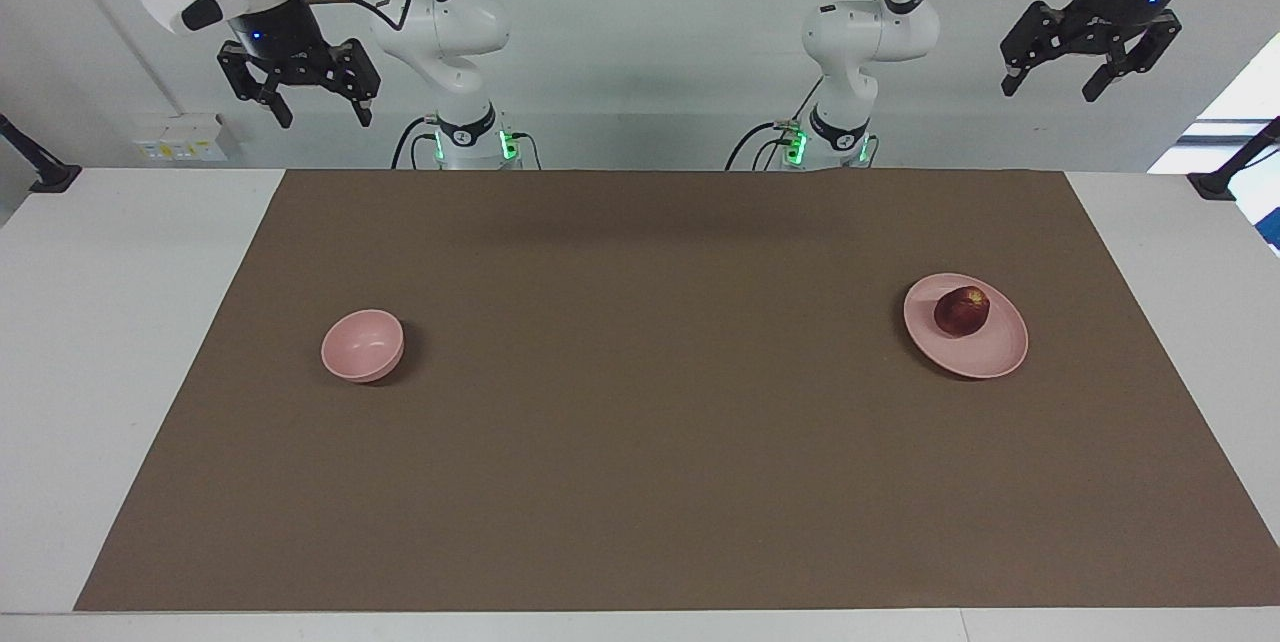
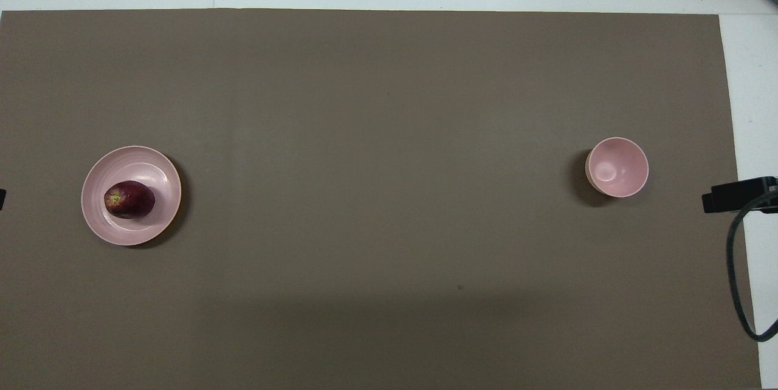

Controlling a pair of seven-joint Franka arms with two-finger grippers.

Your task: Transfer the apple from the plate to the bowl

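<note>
A dark-red apple [image 1: 962,311] [image 2: 129,199] lies on a flat pale-pink plate [image 1: 990,352] [image 2: 152,171] toward the left arm's end of the brown mat. A small deep pale-pink bowl [image 1: 362,345] [image 2: 617,167] stands empty toward the right arm's end. My left gripper [image 1: 1055,82] hangs open high in the air at the left arm's end of the table, beside its base. My right gripper [image 1: 322,109] hangs open high in the air at the right arm's end, beside its base. Both arms wait, and the right gripper shows at the right edge of the overhead view.
A brown mat [image 1: 660,402] [image 2: 377,135] covers most of the white table. A black clamp mount sits at the table's edge at the right arm's end. Another black mount [image 1: 1225,177] sits at the left arm's end.
</note>
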